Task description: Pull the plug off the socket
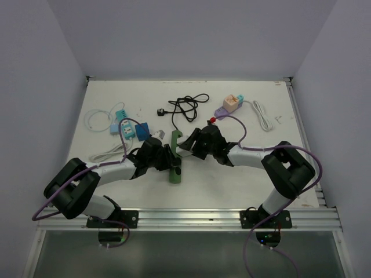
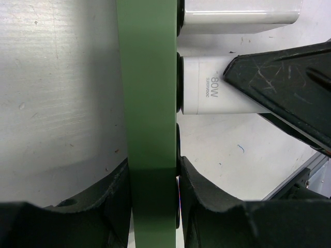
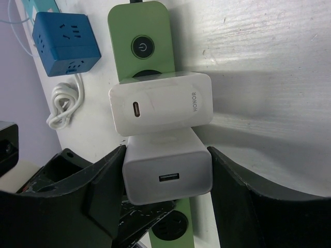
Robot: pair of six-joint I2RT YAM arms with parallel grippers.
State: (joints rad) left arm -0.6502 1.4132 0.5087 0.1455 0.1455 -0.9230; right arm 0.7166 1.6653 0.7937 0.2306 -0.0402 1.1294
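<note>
On the table [image 1: 255, 185], near centre, lay the green power strip [image 1: 175, 174], clamped across its width by the left gripper [image 2: 152, 178]. The right gripper [image 3: 166, 173] clasped the nearer white plug [image 3: 155, 155], just beside a second charger [image 3: 160, 103]. Advised: pull straight along the pins, strip pinned down.

Lab test cell: white table [image 1: 232, 185] boxed in by plain walls [image 1: 191, 35], aluminium rail [image 1: 191, 218] along near edge.

The upper white charger [image 3: 155, 106] reads "HONOR". The lower white charger [image 2: 201, 101] reads "80W". The green power strip [image 3: 158, 26] shows a power sign on its button [image 3: 142, 47].
</note>
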